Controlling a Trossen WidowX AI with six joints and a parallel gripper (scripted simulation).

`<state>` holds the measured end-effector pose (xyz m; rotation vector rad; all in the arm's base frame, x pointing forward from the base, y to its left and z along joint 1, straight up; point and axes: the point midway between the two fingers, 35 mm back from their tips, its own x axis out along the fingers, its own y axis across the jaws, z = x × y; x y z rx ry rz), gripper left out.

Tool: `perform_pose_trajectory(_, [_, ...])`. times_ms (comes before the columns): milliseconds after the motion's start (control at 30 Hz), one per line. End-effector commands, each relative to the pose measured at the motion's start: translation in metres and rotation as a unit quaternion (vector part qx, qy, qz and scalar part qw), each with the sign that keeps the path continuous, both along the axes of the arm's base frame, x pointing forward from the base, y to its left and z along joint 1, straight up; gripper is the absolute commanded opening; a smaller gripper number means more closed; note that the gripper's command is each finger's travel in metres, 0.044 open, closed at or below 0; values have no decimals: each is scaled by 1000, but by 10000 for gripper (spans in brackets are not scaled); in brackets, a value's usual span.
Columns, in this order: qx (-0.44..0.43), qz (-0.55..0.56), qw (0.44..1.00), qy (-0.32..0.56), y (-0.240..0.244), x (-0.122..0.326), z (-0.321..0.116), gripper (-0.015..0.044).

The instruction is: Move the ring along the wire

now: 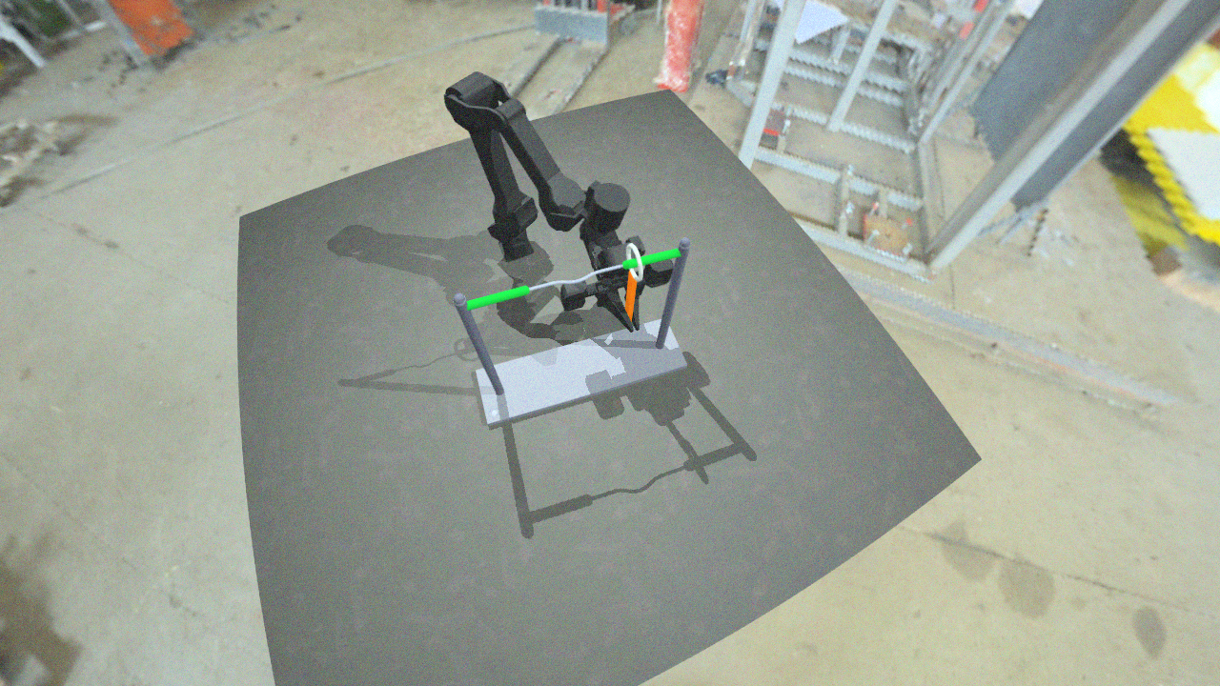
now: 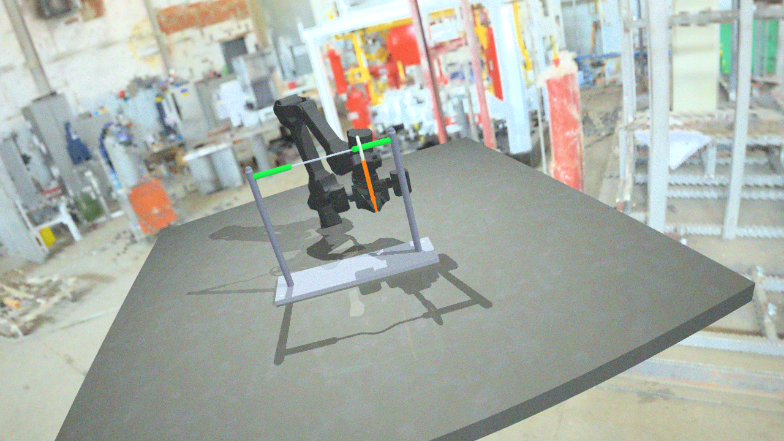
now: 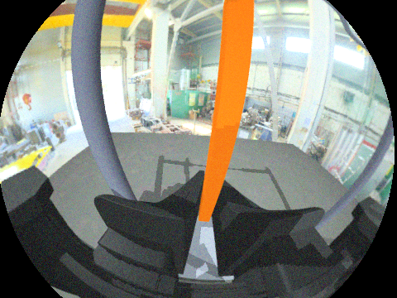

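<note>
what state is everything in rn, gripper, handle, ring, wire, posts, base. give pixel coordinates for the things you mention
gripper (image 1: 634, 327) (image 2: 376, 208) (image 3: 207, 175): shut on the handle
orange handle (image 1: 631, 296) (image 2: 370, 185) (image 3: 232, 83): held, hanging below the ring
white ring (image 1: 628, 252) (image 2: 358, 143): around the wire, at the green part on the image's right
wire (image 1: 559, 282) (image 2: 320, 158): strung between the posts
two posts (image 1: 479, 345) (image 2: 268, 227) (image 3: 87, 74): standing on the base
base (image 1: 545, 375) (image 2: 323, 277) (image 3: 208, 240): flat on the table
</note>
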<state>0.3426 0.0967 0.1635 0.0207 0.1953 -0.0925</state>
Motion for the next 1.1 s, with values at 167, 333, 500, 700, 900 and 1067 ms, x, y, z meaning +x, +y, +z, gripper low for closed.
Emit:
perform_pose_trajectory(167, [2,-2,1000,-2,3,2,-6,-150])
perform_pose_trajectory(333, [2,-2,1000,-2,3,2,-13,-150])
perform_pose_trajectory(500, [2,-2,1000,-2,3,2,-14,-150])
perform_pose_trajectory(700, [2,-2,1000,-2,3,2,-14,-150])
perform_pose_trajectory(900, [2,-2,1000,-2,3,2,-14,-150])
perform_pose_trajectory(1067, [2,-2,1000,-2,3,2,-14,-150])
